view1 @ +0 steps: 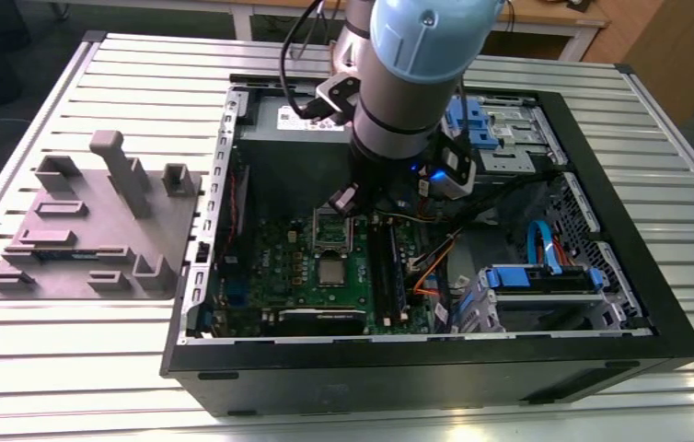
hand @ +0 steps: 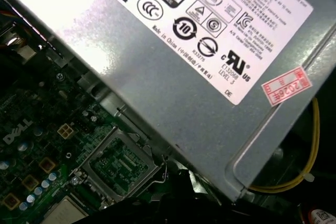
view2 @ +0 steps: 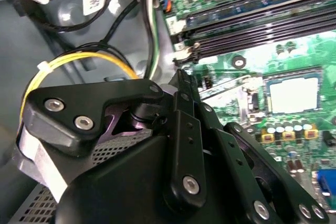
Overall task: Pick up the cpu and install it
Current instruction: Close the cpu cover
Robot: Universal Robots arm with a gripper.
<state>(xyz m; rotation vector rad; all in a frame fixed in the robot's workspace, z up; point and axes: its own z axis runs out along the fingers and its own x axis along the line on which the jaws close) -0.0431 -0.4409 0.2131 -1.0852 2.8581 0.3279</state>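
gripper (view1: 369, 208) near cpu (view1: 331, 269), case (view1: 421, 379) on slatted table (view1: 77, 368)

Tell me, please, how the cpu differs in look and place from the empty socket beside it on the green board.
The cpu has a plain silvery-grey top, while the socket shows green board and small parts inside a metal frame. The socket lies close beside the grey metal box; the cpu lies farther from it. Both are square, the socket larger, and sit on the green board.
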